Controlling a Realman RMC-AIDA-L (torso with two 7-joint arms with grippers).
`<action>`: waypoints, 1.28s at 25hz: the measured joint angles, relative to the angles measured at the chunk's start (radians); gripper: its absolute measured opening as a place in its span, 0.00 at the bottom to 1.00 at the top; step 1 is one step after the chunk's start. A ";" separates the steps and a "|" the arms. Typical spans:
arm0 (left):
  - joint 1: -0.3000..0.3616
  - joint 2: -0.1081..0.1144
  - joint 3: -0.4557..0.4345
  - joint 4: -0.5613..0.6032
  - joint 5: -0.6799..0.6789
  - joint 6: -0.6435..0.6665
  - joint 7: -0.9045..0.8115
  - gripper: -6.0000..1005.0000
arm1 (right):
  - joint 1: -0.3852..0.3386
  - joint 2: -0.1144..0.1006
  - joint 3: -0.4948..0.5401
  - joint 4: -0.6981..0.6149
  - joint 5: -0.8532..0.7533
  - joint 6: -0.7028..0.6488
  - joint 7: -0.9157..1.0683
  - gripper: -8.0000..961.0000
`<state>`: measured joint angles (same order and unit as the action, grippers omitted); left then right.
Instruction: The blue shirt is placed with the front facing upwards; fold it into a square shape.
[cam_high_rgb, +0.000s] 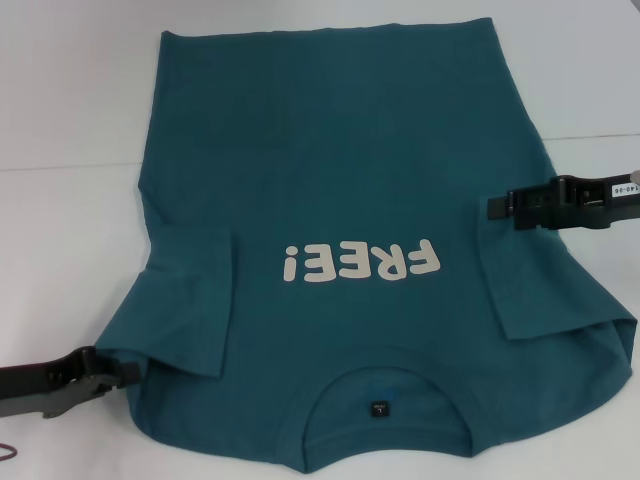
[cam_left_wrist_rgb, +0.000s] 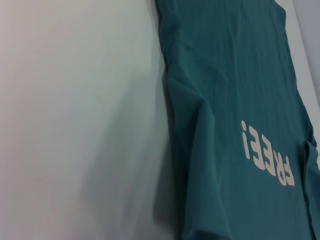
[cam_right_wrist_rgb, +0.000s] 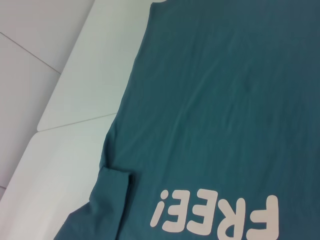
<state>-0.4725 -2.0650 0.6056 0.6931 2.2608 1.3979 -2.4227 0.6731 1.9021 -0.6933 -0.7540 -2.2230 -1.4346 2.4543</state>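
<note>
The blue shirt (cam_high_rgb: 330, 150) lies flat on the white table, front up, with its round neck and small dark tag (cam_high_rgb: 379, 408) nearest me and its hem far away. Cream letters "FREE!" (cam_high_rgb: 360, 263) cross the chest. Both short sleeves are folded inward onto the front, one on the left (cam_high_rgb: 195, 300) and one on the right (cam_high_rgb: 530, 290). My left gripper (cam_high_rgb: 125, 372) sits low at the shirt's near left shoulder edge. My right gripper (cam_high_rgb: 492, 208) hovers over the shirt's right side edge. The wrist views show only the shirt (cam_left_wrist_rgb: 235, 75) (cam_right_wrist_rgb: 225, 100) and table.
The white table (cam_high_rgb: 70, 250) surrounds the shirt, with bare surface on the left (cam_left_wrist_rgb: 75, 125) and a seam between panels (cam_right_wrist_rgb: 75, 122) beyond the shirt's side. The shirt's near edge reaches the bottom of the head view.
</note>
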 joint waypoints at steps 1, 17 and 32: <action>0.000 0.001 -0.002 0.000 -0.001 0.007 0.003 0.04 | 0.000 0.000 0.000 0.000 -0.001 0.000 0.000 0.65; -0.005 0.028 -0.163 -0.025 -0.018 0.210 0.108 0.01 | 0.001 -0.010 -0.012 0.003 -0.010 -0.013 0.000 0.65; -0.012 0.028 -0.157 -0.032 -0.013 0.165 0.096 0.01 | -0.130 -0.109 0.003 -0.057 -0.123 -0.158 0.070 0.64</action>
<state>-0.4849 -2.0371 0.4485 0.6607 2.2480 1.5624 -2.3270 0.5432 1.7932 -0.6906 -0.8109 -2.3463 -1.5925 2.5243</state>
